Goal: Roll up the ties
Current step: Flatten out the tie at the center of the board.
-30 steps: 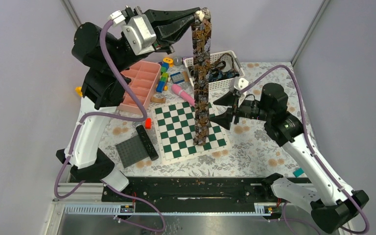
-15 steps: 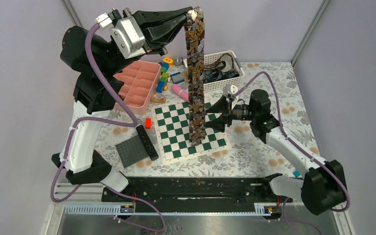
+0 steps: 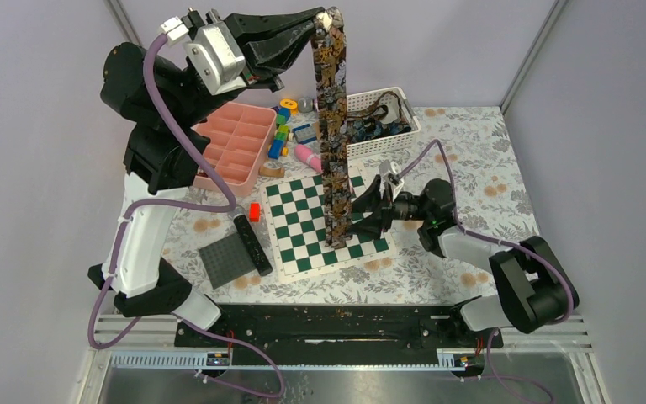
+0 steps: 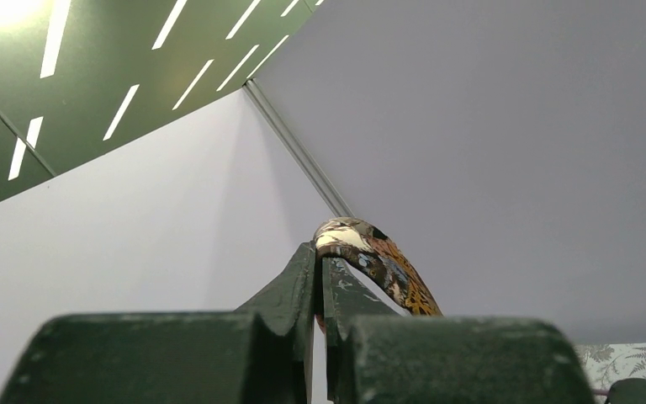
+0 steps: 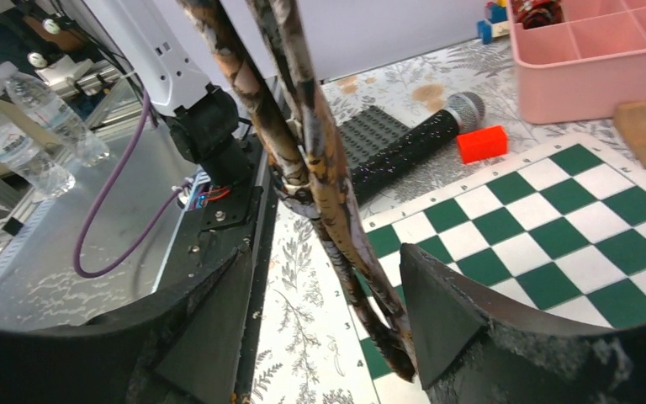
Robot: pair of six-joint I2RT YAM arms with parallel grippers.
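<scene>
Floral table (image 3: 471, 168): basket (image 3: 384, 145) w/ ties (image 3: 370, 126); left gripper (image 4: 320, 273) pinches tie (image 3: 334, 168).

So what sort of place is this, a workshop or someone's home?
Probably a robotics test cell: plain walls box in one table, two arms are mounted on a black rail, and odd props like a chessboard and toy blocks lie about.

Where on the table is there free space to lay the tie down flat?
For the tie, bare tablecloth lies right of the white basket, and in the strip between the chessboard and the black rail. Crowded: around the pink tray, toy blocks and microphone.
</scene>
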